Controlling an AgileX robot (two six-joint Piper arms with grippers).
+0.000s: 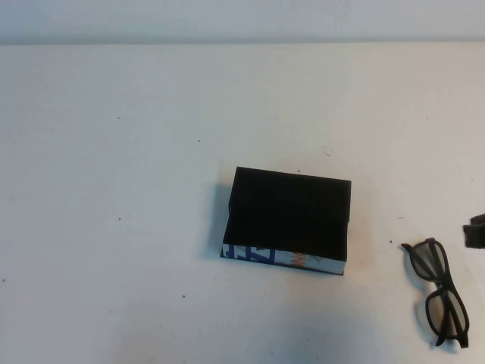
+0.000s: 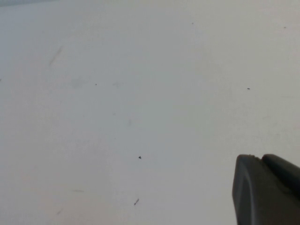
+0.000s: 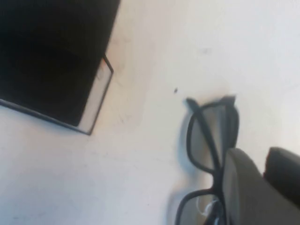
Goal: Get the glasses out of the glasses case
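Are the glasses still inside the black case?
No, the glasses lie on the table, apart from the glasses case, near the right gripper.

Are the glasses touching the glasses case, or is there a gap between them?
Apart. The high view shows bare table between the glasses and the glasses case; the right gripper sits near the glasses, the left gripper elsewhere.

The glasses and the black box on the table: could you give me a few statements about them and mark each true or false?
1. The glasses lie on the table, outside the glasses case. True.
2. The case stands open. False: it is shut.
3. The glasses touch the case. False: they lie apart, on the robot's right of it.
4. The right tool is near the glasses. True.
5. The left tool holds the glasses. False: only bare table shows beside it.
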